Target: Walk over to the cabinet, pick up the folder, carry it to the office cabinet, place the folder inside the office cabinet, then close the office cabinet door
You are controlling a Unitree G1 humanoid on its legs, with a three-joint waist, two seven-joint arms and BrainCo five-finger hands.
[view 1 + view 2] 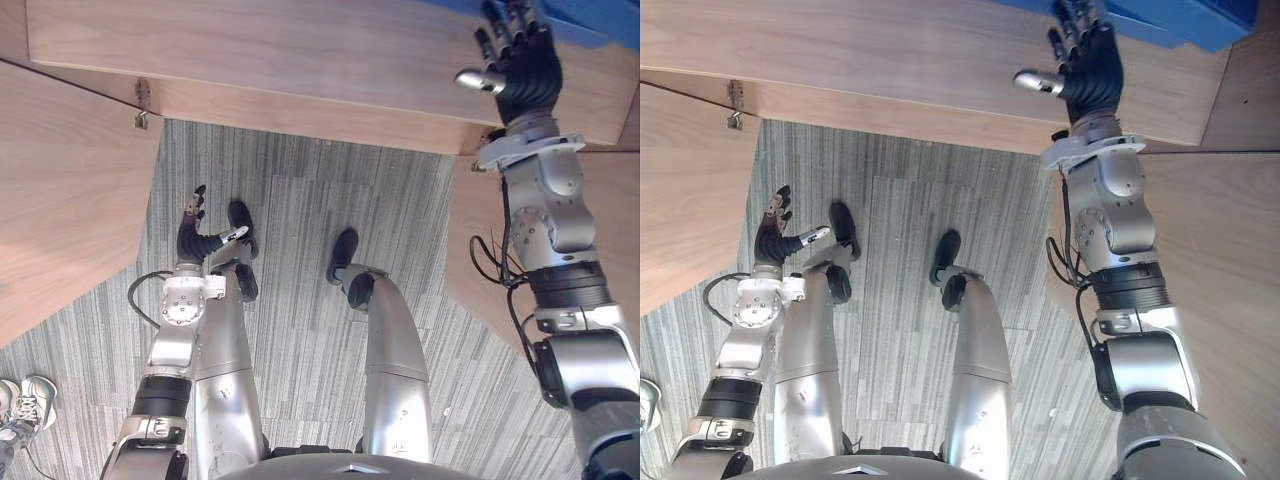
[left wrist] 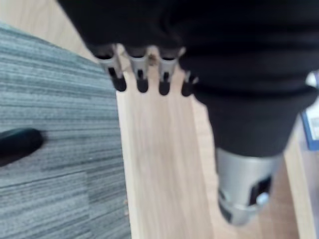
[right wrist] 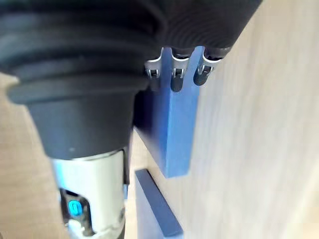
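Observation:
A blue folder lies on the wooden cabinet shelf at the far right. My right hand is raised over its near edge, fingers straight and thumb spread, open. In the right wrist view the fingertips reach the end of the blue folder, and a second blue piece lies beside it. I cannot tell whether they touch. My left hand hangs low beside the leg, fingers relaxed and holding nothing.
An open wooden door with a metal hinge angles in on the left. Another wooden panel stands on the right. Grey striped carpet lies between them. A person's shoe shows at the lower left.

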